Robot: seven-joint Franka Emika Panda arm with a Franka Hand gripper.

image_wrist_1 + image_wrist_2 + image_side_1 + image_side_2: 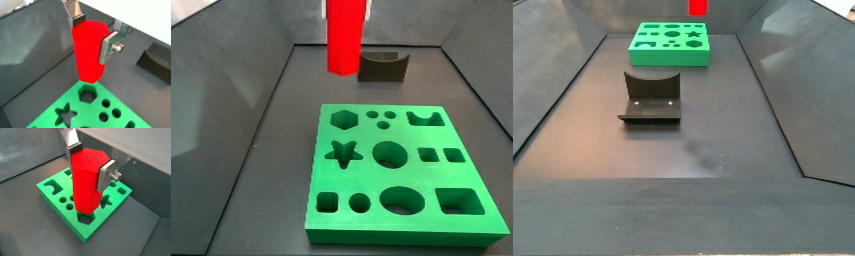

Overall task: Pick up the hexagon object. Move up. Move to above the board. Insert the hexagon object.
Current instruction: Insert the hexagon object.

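- The board (398,170) is the big green slab lying flat on the dark floor, cutouts facing up, so everything else is easiest to place off it. The hexagon hole (345,119) sits in one corner, next to a triangle of small circles, with the star just beside it.
- The fixture (652,97), that dark L-shaped bracket, stands on the floor apart from the board. Looks like it's just parked there, out of the way.
- The hexagon object (89,183) hangs upright in the air above the board, its lower end near the hexagon hole in both wrist views but clearly not in yet. Held vertical so it can drop straight in, I'd guess.
- The gripper (93,31) is clamped on the peg's upper part, one silver finger (109,46) flat on each side, keeping it from tilting.
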